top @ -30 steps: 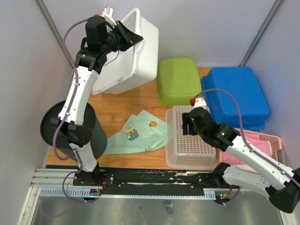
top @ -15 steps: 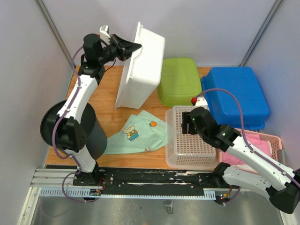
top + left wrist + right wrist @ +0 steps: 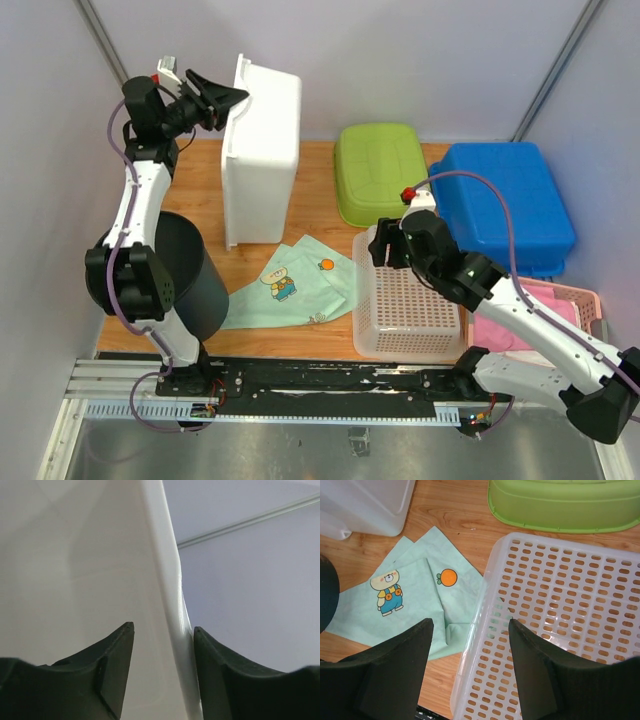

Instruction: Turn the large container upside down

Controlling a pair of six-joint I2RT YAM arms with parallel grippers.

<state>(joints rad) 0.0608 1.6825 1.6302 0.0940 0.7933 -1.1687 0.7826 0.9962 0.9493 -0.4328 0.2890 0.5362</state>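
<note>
The large white container [image 3: 262, 150] stands on its side at the back left of the table, its open side facing left and its lower end on the wood. My left gripper [image 3: 228, 100] is at its top rim. In the left wrist view the rim [image 3: 167, 580] runs between the jaws of the gripper [image 3: 163, 627]; the right finger touches it and the left finger stands well apart, so the gripper is open. My right gripper [image 3: 385, 245] is open and empty, hovering over the left edge of the white perforated basket [image 3: 560, 630]. A corner of the container [image 3: 365, 502] also shows in the right wrist view.
A black round bin [image 3: 185, 270] stands at the front left. A green printed cloth [image 3: 290, 280] lies beside the white basket [image 3: 360, 300]. An overturned green tub [image 3: 380, 170] and a blue tub [image 3: 505, 200] sit at the back right, a pink basket [image 3: 560, 310] at the right.
My left arm has swung left and tipped the white container from a tilted, lifted pose to standing on its side on the table. My right gripper has moved slightly up and left over the basket.
</note>
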